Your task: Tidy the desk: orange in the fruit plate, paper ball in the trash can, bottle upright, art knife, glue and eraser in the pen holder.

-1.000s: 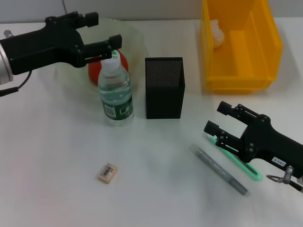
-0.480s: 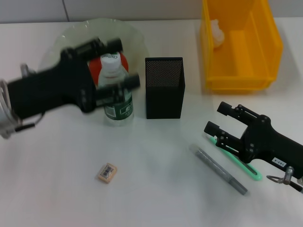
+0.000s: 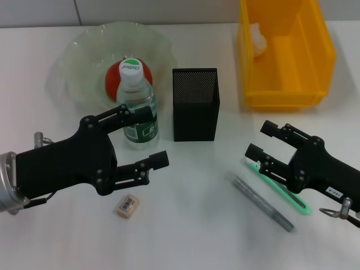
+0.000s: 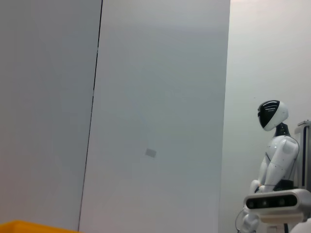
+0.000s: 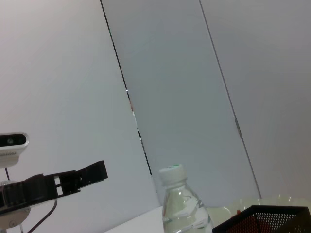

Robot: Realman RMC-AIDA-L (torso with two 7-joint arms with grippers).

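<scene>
The white desk carries everything. At its far right stands the yellow trash can, with the white paper ball inside at its left end. At the far left sits the clear fruit plate, holding the orange. The left gripper hovers over the desk in front of the plate, fingers spread wide and holding nothing; one finger crosses in front of the bottle's lower part, the other reaches over the desk just above the eraser. Whether the upper finger touches the bottle cannot be told. The right gripper sits low at the right, its fingers released and empty, above the green art knife. The black mesh pen holder stands mid-desk. The bottle stands upright just left of it, before the orange. The grey glue stick lies beside the knife. The small eraser lies alone near the front.
</scene>
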